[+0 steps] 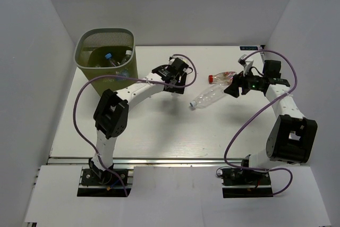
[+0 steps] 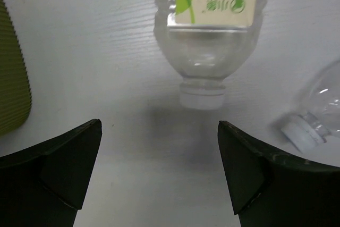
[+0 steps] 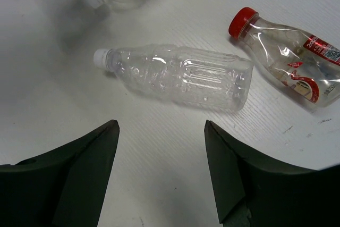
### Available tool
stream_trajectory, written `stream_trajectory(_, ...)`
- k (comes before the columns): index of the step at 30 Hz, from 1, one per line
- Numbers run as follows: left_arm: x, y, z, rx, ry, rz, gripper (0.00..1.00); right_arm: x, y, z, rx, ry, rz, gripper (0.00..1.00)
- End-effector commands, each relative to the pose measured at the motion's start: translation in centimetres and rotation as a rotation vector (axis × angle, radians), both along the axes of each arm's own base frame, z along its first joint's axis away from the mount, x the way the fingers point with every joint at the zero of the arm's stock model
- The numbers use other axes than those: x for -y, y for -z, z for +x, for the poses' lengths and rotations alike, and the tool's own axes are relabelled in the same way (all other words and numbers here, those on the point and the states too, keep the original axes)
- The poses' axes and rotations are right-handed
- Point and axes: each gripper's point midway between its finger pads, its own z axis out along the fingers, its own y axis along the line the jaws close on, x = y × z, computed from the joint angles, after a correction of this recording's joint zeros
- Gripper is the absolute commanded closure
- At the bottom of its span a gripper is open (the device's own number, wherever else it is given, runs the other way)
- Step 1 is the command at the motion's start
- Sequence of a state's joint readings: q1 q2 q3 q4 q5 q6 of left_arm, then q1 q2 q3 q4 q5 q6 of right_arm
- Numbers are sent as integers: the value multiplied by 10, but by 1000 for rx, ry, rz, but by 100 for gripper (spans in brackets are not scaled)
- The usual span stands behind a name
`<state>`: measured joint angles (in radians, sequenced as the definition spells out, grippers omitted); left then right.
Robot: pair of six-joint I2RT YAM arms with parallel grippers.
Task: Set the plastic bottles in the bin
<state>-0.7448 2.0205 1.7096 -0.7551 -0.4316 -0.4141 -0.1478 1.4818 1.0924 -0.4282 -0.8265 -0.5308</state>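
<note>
Right now my left claw hangs spread wide over the table. The labelled bottle lies just ahead of its tips, white cap pointing back at the claw, and the bin is off to its left. My right claw is spread too. A clear white-capped bottle lies just ahead of it, with a red-capped bottle further out to the right. Some bottles already sit in the bin.

Setting: a robotics laboratory test cell. Indicators:
- A white table is enclosed on three sides by plain white panels.
- A left arm and a right arm stand on black base plates beside a metal rail.
- Exposed purple cables loop along each arm.
</note>
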Motion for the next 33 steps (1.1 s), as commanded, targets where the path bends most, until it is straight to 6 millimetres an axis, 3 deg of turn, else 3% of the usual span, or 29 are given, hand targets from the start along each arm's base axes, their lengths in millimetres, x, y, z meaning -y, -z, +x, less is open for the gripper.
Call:
stream_trajectory(1, 32, -18, 14, 23, 86, -101, 0, -5, -10, -4, 25, -13, 23, 29)
stream_trajectory(6, 49, -4, 8, -34, 161, -148, 1, -4, -6, -3, 16, -7, 25, 29)
stream_trajectory(13, 40, 18, 5, -70, 134, -96, 3, -5, -4, -1, 3, 0, 37, 29)
stream_trajectory(25, 54, 48, 25, -81, 80, -88, 17, -7, 0, -7, -18, 0, 55, 30)
stream_trajectory(27, 54, 48, 25, -81, 80, -88, 23, -7, 3, -9, -24, -1, 52, 30)
stream_trajectory(31, 51, 49, 24, -75, 75, -83, 59, -8, 4, -12, -24, -1, 52, 32)
stream_trajectory(33, 54, 34, 27, -39, 77, -113, 65, -8, 6, -13, -23, -7, 48, 32)
